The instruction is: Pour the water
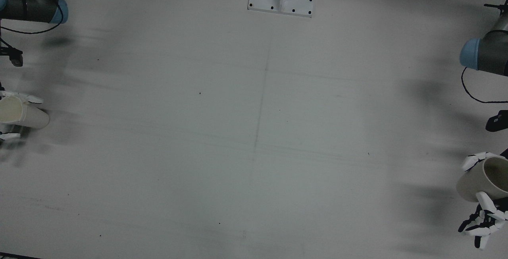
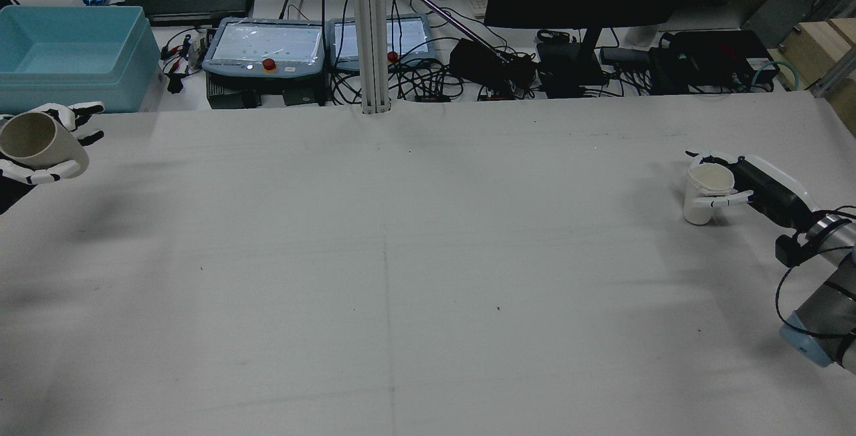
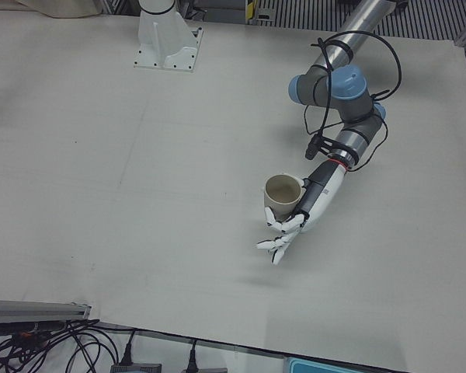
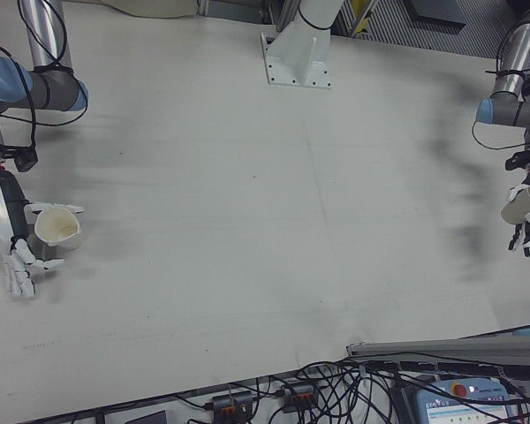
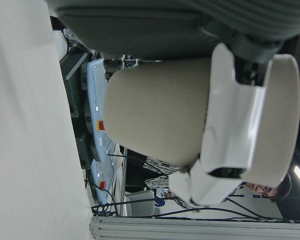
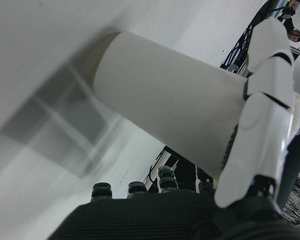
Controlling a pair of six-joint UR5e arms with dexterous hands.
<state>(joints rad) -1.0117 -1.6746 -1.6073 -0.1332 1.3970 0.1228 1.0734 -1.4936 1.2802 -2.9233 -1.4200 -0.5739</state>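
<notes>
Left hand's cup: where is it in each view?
Front view: right edge, low.
Rear view: left edge, upper.
Left-front view: centre.
Right-front view: right edge.
Left hand view: fills centre.
Right hand view: not in it.
Shared landmark: the left hand holding it.

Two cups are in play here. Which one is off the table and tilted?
The cup in the left robot hand: that beige cup is lifted and tipped. The white cup in the right robot hand stands upright on the table.
</notes>
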